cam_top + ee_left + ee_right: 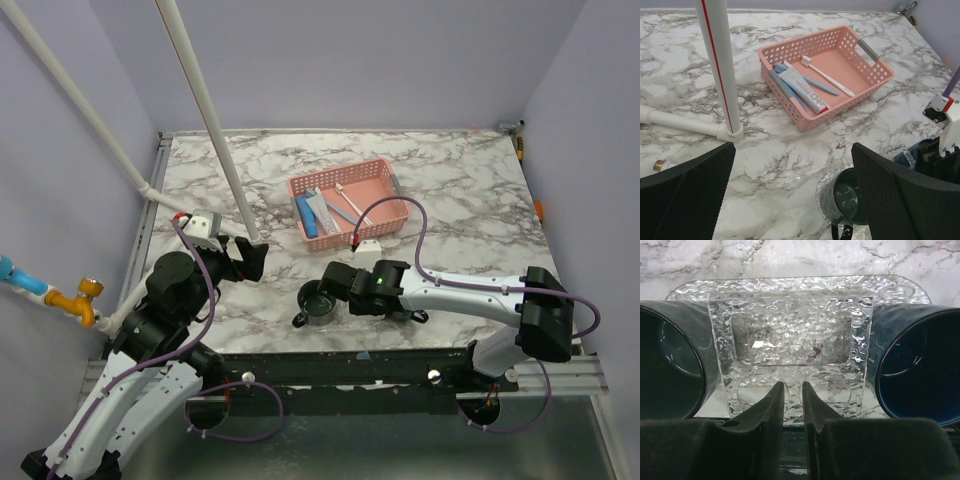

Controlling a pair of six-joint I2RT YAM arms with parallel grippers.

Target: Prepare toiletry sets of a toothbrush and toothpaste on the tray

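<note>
The clear tray (790,335) lies on the marble with a dark mug (670,365) at its left end and a blue mug (915,365) at its right end. My right gripper (793,386) is empty above the tray, its fingers almost together. From above, the right gripper (332,278) sits beside the dark mug (318,305). The toothpaste (802,87) and a white toothbrush (827,76) lie in the pink basket (790,47), as does a blue toothbrush (810,82). My left gripper (792,150) is open and empty, left of the dark mug (845,200).
White pipes (205,110) slant across the left side of the table, and one upright stands close ahead of my left gripper (717,65). The pink basket (345,175) is at the centre back. The right arm's white mount (945,112) is at the right.
</note>
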